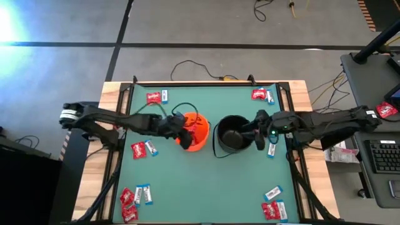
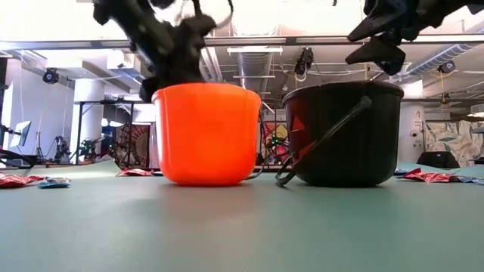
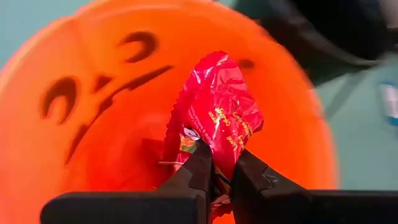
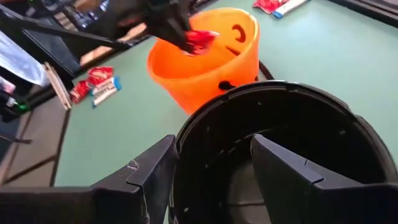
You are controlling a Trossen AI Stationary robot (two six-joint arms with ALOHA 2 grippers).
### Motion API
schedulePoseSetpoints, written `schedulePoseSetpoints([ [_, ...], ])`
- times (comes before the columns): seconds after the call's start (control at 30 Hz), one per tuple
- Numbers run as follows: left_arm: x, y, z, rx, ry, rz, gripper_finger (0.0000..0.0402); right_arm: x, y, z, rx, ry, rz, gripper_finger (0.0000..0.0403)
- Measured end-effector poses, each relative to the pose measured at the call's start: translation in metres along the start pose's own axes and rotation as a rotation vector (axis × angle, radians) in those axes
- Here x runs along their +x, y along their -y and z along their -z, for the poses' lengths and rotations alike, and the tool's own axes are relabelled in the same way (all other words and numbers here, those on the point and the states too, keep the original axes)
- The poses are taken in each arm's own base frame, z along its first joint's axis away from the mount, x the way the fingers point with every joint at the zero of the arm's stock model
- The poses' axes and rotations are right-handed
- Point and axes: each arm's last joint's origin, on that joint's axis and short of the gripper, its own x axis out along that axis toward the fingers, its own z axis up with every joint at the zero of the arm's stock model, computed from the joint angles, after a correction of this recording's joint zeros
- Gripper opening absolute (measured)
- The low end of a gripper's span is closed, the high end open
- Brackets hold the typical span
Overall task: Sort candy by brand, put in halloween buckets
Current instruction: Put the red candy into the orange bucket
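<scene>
Left gripper [image 3: 221, 171] over the orange bucket [image 1: 199, 139], fingers pinched shut on a red packet [image 3: 214, 115] by its lower edge; packet upright above the bucket's open mouth, inside the rim line, not yet let go. More red visible low in the bucket beneath it, likely another packet, too blurred to confirm.

Right gripper [image 4: 214, 165] above the black bucket [image 1: 232, 134], fingers partly open and holding nothing.

Buckets side by side at mid-table, very close; whether touching cannot be told. Handle of the black bucket hanging down its side in the low view.

Remaining candy [image 1: 143, 149] in small mixed clusters near the four corners and to the left of the orange bucket; one blue bar [image 1: 272, 150] just beside the right gripper.

Handling, as judged: packets light, thin, crinkly, readily deformed, probably slick; best pinched at a crimped end or edge, as here. Bars slim and somewhat stiffer; better taken across the narrow width. Buckets light and probably easily nudged by an arm.
</scene>
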Motion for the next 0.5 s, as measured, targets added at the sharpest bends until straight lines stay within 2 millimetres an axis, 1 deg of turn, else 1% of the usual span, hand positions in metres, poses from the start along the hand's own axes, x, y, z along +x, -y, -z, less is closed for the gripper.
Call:
schedulePoseSetpoints([
  [0.07, 0.01, -0.005, -0.002, -0.025, -0.016, -0.015, 0.0023, 0.006, -0.004, -0.006, -0.006, -0.01, 0.013, 0.0199],
  [0.13, 0.016, -0.006, -0.003, -0.025, -0.043, -0.033, 0.0042, 0.011, -0.008, -0.014, -0.034, -0.009, 0.037, 0.0199],
  [0.27, 0.017, -0.004, -0.004, 0.031, -0.099, -0.069, 0.0101, 0.015, -0.016, -0.03, -0.083, -0.013, 0.07, 0.0199],
  [0.33, 0.014, -0.002, -0.008, 0.037, -0.11, -0.082, 0.0137, 0.017, -0.019, -0.036, -0.109, -0.02, 0.087, 0.0199],
  [0.4, 0.006, 0.003, -0.017, 0.059, -0.1, -0.097, 0.0174, 0.017, -0.022, -0.043, -0.138, -0.014, 0.118, 0.0199],
  [0.5, -0.016, 0.011, -0.035, 0.129, -0.114, -0.139, 0.0225, 0.016, -0.026, -0.054, -0.167, 0.031, 0.163, 0.0199],
])
